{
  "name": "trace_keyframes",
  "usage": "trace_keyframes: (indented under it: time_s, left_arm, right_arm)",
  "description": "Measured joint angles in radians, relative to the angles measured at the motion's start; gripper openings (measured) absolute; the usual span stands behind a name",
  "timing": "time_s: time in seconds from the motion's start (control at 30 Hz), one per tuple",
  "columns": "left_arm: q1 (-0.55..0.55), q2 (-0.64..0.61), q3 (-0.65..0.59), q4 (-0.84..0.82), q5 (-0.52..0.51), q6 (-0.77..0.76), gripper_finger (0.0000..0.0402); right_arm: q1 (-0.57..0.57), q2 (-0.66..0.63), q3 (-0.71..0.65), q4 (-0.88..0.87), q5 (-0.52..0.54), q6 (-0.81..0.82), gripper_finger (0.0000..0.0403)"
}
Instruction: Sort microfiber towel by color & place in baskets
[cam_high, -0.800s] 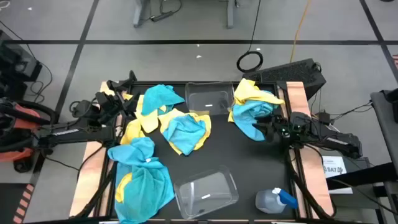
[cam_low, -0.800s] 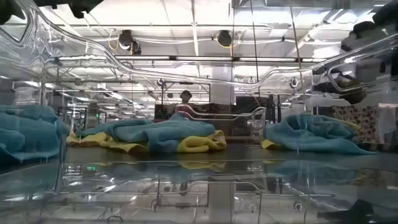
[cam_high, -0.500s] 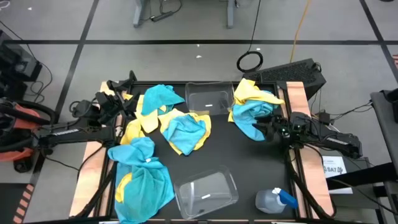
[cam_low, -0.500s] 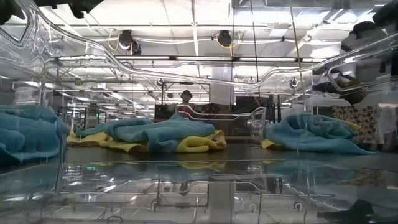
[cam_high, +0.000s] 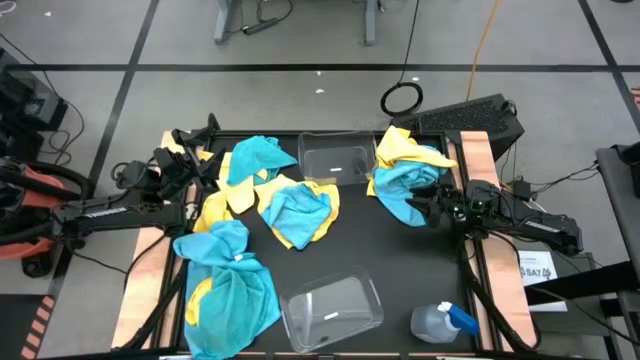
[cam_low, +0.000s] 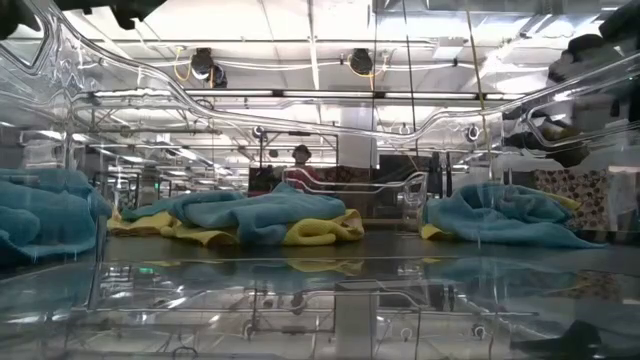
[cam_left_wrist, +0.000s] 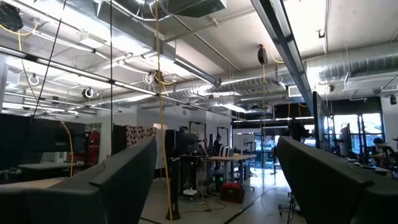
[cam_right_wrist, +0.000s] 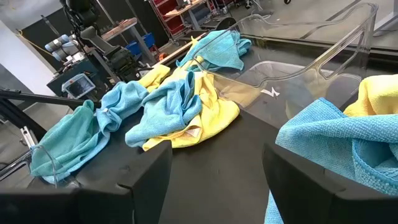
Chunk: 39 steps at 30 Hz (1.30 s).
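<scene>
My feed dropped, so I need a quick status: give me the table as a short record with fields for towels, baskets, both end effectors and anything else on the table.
towels: yellow and turquoise microfiber towels lie in mixed heaps, unsorted
far basket: clear tub at the table's back edge, no towel inside
near basket: clear tub at the front edge, no towel inside
left end effector: open, raised at the table's left side, holding nothing
right end effector: open, low beside the right-hand towel heap, nothing gripped
other: spray bottle lying at the front right corner
</scene>
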Motion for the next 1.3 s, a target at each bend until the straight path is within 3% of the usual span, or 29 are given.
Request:
trace_keyframes:
  time_s: [1.3]
  left_arm:
    - [0.000, 0.000, 0.000, 0.000, 0.000, 0.000, 0.0335]
  right_arm:
    - [0.000, 0.000, 0.000, 0.000, 0.000, 0.000, 0.0242]
